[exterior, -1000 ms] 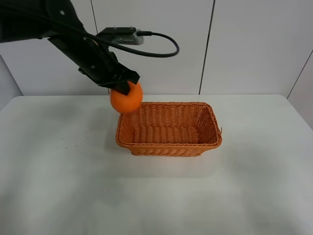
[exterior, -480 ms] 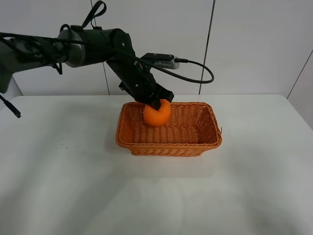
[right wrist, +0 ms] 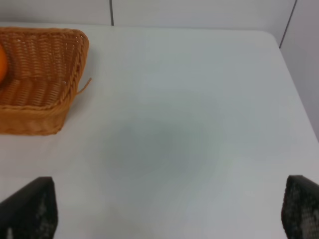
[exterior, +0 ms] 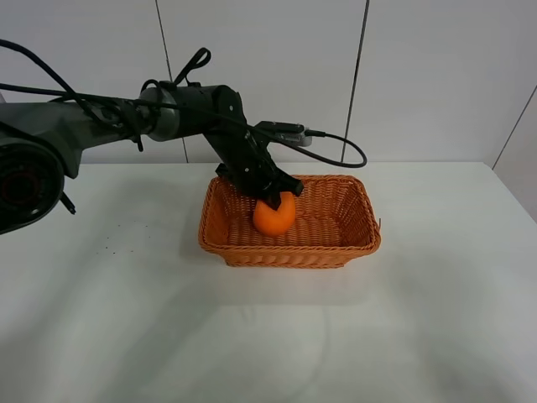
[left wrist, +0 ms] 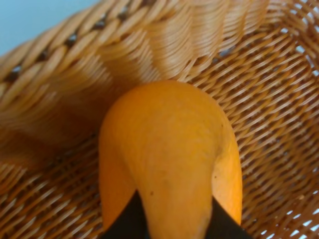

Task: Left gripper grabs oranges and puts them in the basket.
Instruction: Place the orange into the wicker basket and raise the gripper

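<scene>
left jaws clenched on orange [exterior: 274,218], orange down inside basket [exterior: 289,251]; floor contact unclear; right jaws spread wide, empty, over worktop [right wrist: 189,124]

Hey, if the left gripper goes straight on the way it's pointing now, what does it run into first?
The left gripper points down into the basket, shut on the orange. Straight on lies the basket's woven floor, and the orange would likely touch it first; how much gap there is, I cannot tell.
</scene>
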`<state>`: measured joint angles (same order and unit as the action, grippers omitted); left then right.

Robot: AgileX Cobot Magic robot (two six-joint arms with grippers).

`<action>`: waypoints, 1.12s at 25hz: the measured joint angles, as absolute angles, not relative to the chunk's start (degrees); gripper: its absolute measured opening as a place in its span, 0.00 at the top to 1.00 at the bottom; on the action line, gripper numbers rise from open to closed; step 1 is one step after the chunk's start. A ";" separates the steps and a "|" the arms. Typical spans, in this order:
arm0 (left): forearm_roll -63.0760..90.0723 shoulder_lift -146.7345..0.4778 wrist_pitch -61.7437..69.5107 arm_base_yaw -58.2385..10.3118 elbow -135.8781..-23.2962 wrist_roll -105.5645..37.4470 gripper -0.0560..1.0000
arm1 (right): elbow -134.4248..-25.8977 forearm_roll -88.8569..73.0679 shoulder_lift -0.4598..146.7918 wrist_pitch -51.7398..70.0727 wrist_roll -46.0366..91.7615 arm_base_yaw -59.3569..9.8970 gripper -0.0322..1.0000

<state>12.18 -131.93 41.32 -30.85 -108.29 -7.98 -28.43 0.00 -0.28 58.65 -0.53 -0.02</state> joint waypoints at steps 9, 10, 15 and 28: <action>12.18 -132.61 40.50 -30.85 -108.29 -7.98 0.76 | -28.43 0.00 -0.28 58.65 -0.53 -0.02 0.30; 12.18 -132.61 40.50 -30.85 -108.29 -7.98 0.76 | -28.43 0.00 -0.28 58.65 -0.53 -0.02 0.30; 12.18 -132.61 40.44 -30.85 -108.29 -7.98 0.76 | -28.43 0.00 -0.28 58.65 -0.53 -0.02 0.30; 12.20 -132.61 43.42 -30.85 -108.60 -8.15 0.19 | -28.43 0.00 -0.28 58.65 -0.53 -0.02 0.30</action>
<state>12.20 -132.61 43.42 -30.85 -108.60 -8.15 -28.43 0.00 -0.28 58.65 -0.53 -0.02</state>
